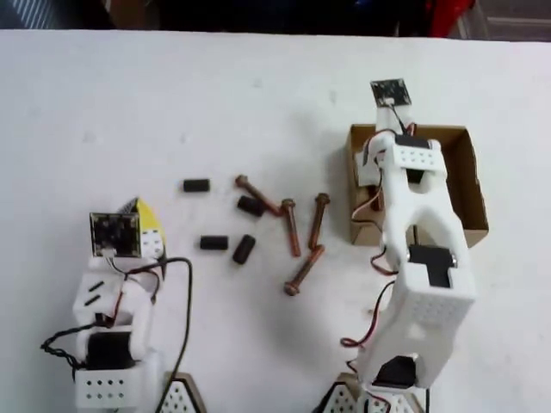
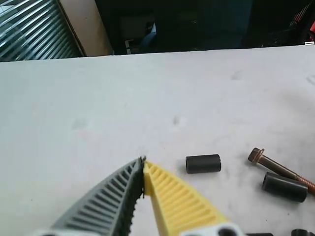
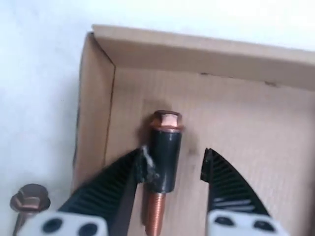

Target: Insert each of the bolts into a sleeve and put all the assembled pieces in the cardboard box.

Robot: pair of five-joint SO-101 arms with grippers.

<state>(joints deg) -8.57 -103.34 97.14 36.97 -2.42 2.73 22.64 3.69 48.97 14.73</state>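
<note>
The right fingers [image 3: 132, 169] hang spread apart inside the cardboard box [image 3: 96, 113]. Between them is an assembled piece [image 3: 165, 147]: a copper-coloured bolt with a black sleeve over its shank. Its hex head points toward the box's far wall, and its threaded end shows at the near end. The sleeve touches one finger and a plain gap separates it from the other, so nothing is clamped. The box stands on the right side of the white surface [image 1: 258, 86], with the right arm stretched over it.

The left fingers [image 2: 150, 172], one grey and one yellow, are pressed together at the tips with nothing between them. They sit over the near left part of the surface.

Loose parts lie in the middle, between the arms. The far-left sleeve [image 1: 196, 185] lies alone. The slanted bolt [image 1: 258, 196] lies to its right, with the second sleeve [image 1: 250, 206] just beside its shank. Nearer lie the third sleeve [image 1: 213, 243] and the fourth sleeve [image 1: 244, 249], close together. Further right are the middle bolt [image 1: 291, 228], the right bolt [image 1: 318, 219] and the nearest bolt [image 1: 303, 271], with their ends near one another.
</note>
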